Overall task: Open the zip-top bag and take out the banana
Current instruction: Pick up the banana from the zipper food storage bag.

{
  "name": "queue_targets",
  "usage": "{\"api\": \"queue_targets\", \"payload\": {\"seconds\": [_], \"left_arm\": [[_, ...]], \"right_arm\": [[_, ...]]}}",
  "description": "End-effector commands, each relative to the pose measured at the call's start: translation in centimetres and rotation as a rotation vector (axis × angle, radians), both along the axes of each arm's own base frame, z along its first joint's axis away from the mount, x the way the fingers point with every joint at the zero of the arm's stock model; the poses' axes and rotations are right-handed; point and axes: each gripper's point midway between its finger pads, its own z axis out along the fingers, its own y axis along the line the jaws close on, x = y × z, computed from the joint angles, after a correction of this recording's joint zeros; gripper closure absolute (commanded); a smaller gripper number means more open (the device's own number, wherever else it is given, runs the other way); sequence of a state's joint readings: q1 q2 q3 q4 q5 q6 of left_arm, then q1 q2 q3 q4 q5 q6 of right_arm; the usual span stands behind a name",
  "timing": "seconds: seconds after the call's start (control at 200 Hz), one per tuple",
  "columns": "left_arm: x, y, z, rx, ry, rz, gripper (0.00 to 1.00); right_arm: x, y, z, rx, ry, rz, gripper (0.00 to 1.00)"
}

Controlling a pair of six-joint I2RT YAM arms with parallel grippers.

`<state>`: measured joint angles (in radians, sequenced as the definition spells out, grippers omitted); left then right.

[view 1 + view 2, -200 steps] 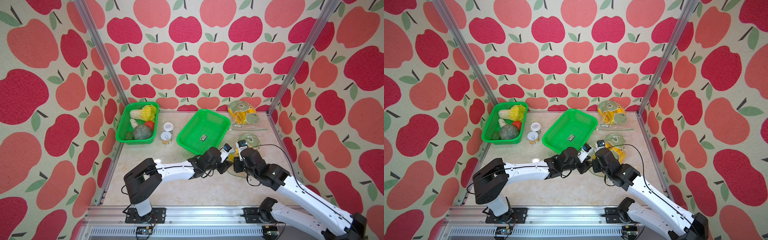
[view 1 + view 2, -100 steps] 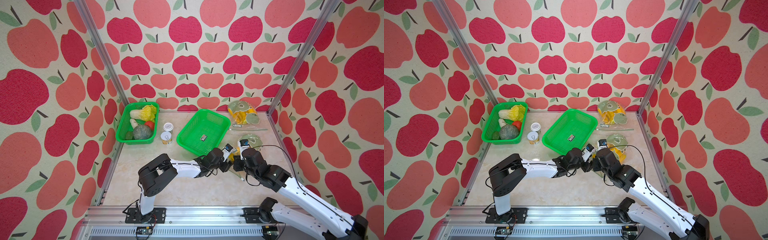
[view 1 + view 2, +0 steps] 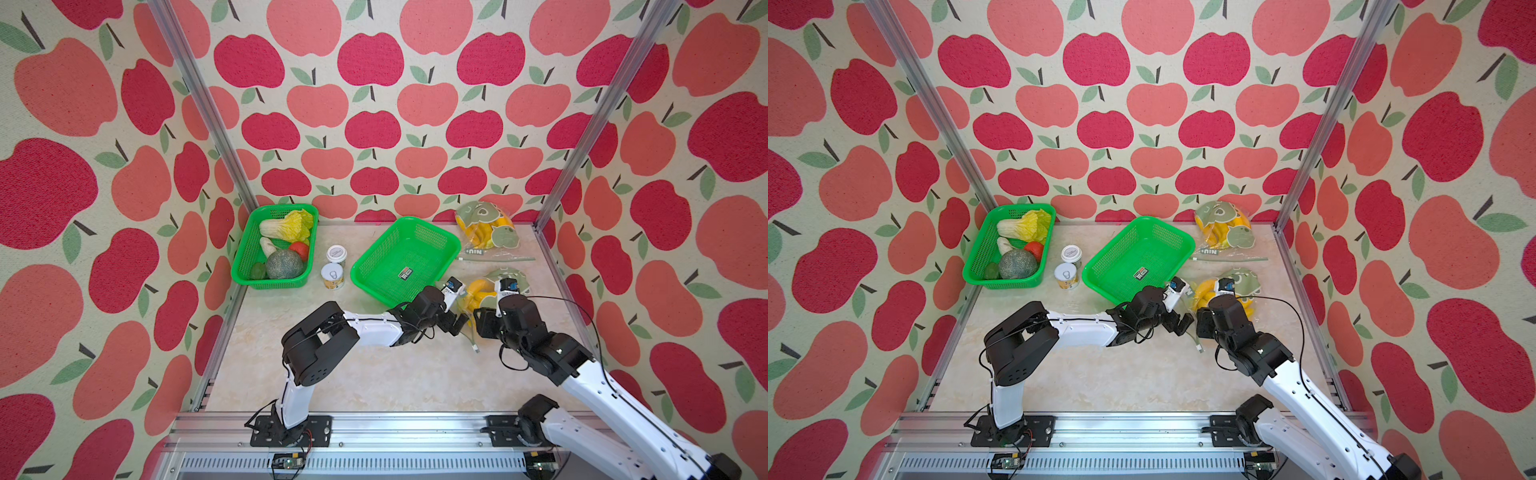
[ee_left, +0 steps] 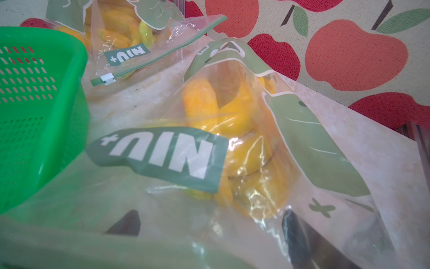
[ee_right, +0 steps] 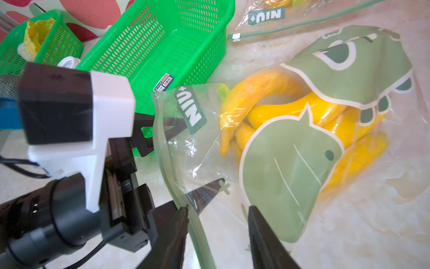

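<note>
The zip-top bag (image 3: 505, 277) (image 3: 1241, 279) (image 4: 160, 158) (image 5: 290, 167) lies at the table's right, clear film with green prints. A bunch of yellow banana (image 3: 477, 289) (image 3: 1204, 290) (image 4: 209, 109) (image 5: 279, 109) sits inside it. Both grippers meet at the bag's near mouth. My left gripper (image 3: 457, 322) (image 3: 1183, 322) (image 4: 209, 230) is wide open; its fingers (image 4: 295, 233) show through the bag's film. My right gripper (image 3: 478, 320) (image 3: 1200, 320) (image 5: 217, 219) is open, with the bag's green zip edge (image 5: 197, 223) running between its fingers, beside one of them.
A second bag of bananas (image 3: 486, 230) lies at the back right, its zip strip running sideways along its near edge. An empty green basket (image 3: 365, 266) stands just left of the grippers. Two small cans (image 3: 332, 276) and a green basket of vegetables (image 3: 245, 257) are farther left.
Both grippers' jaws have spread apart at the bag's mouth. The left arm's elbow has swung to the right and risen; the right arm has hardly moved.
</note>
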<state>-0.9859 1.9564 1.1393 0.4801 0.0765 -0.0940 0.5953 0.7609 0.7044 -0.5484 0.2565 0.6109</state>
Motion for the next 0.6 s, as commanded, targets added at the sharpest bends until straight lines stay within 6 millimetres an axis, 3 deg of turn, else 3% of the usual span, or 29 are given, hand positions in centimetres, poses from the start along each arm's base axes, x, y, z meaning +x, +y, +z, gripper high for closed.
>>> {"api": "queue_targets", "payload": {"seconds": [0.0, 0.075, 0.34, 0.595], "left_arm": [[0.5, -0.9, 0.7, 0.007, -0.048, -0.031, 0.04], [0.5, -1.3, 0.7, 0.005, -0.064, -0.051, 0.05], [1.7, -2.8, 0.3, 0.01, -0.091, -0.063, 0.06], [3.5, -3.8, -0.8, 0.018, -0.079, -0.054, 0.08]], "right_arm": [[-0.4, -1.8, 0.6, 0.134, 0.052, -0.064, 0.46], [0.2, -4.1, 0.4, 0.198, 0.097, -0.157, 0.41], [3.2, -10.4, -4.0, 0.367, 0.297, -0.406, 0.36], [4.8, -10.9, -7.6, 0.384, 0.387, -0.401, 0.35]]}}
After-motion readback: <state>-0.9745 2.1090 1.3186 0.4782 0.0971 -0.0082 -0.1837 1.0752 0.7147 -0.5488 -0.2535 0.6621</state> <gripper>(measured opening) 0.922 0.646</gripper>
